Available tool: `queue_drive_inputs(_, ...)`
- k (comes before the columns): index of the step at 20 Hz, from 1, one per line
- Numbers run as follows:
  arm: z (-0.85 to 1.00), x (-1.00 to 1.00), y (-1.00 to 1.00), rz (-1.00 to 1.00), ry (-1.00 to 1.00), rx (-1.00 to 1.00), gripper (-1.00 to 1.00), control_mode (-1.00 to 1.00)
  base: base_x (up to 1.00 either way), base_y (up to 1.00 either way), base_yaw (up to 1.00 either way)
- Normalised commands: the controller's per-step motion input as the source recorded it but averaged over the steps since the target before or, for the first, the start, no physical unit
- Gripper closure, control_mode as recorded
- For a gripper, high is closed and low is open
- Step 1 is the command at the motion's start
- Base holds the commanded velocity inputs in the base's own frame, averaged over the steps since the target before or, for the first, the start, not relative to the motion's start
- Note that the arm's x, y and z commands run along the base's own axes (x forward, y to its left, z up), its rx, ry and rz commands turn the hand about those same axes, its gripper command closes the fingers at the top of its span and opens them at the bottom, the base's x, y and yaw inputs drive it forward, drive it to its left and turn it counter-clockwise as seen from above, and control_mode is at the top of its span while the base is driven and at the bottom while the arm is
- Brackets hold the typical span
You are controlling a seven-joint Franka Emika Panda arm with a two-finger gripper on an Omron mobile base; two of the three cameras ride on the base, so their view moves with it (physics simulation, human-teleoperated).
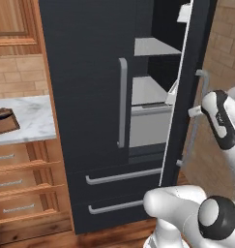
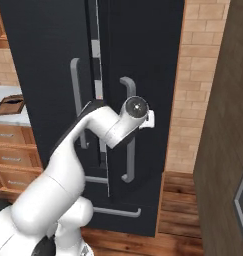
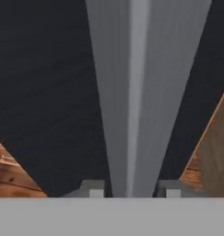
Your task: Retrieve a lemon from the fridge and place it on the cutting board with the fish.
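1. The fridge (image 1: 90, 97) fills the centre of the left base view; its right door (image 1: 184, 97) stands ajar, swung outward, with grey inner shelves (image 1: 153, 47) visible in the gap at upper centre.
2. The tool (image 3: 130, 189) sits at the bottom centre of the hand view, its two fingertips (image 3: 92, 188) clenched on either side of the grey bar handle (image 3: 136, 92), which runs up the middle of that frame against the black door face.
3. In the right base view, the white arm (image 2: 100, 125) reaches from lower left to centre frame, its wrist at the right door's handle (image 2: 129, 130).
4. The left door's handle (image 1: 122, 101) stands untouched at centre of the left base view; two lower drawers (image 1: 119, 193) lie below it.
5. The cutting board (image 1: 3, 121) rests on the marble surface (image 1: 32, 116) at the left edge of the left base view, beside the fridge.
6. The lemon cannot be made out on the visible shelves.
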Motion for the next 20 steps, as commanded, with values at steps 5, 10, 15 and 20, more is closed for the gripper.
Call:
queue_drive_inputs(5,0.34,-0.82,-0.33,-0.01,0.16,-0.01,-1.0,-1.0,0.0,0.0,0.0)
queue_drive_inputs(10,0.43,-0.97,-0.03,0.0,0.07,-0.06,-1.0,-1.0,0.0,0.0,0.0)
queue_drive_inputs(15,0.54,-0.7,0.48,0.0,0.0,-0.26,-1.0,-1.0,0.0,0.0,0.0)
queue_drive_inputs(20,0.57,-0.15,0.99,-0.12,0.22,-0.49,-1.0,-1.0,0.0,0.0,0.0)
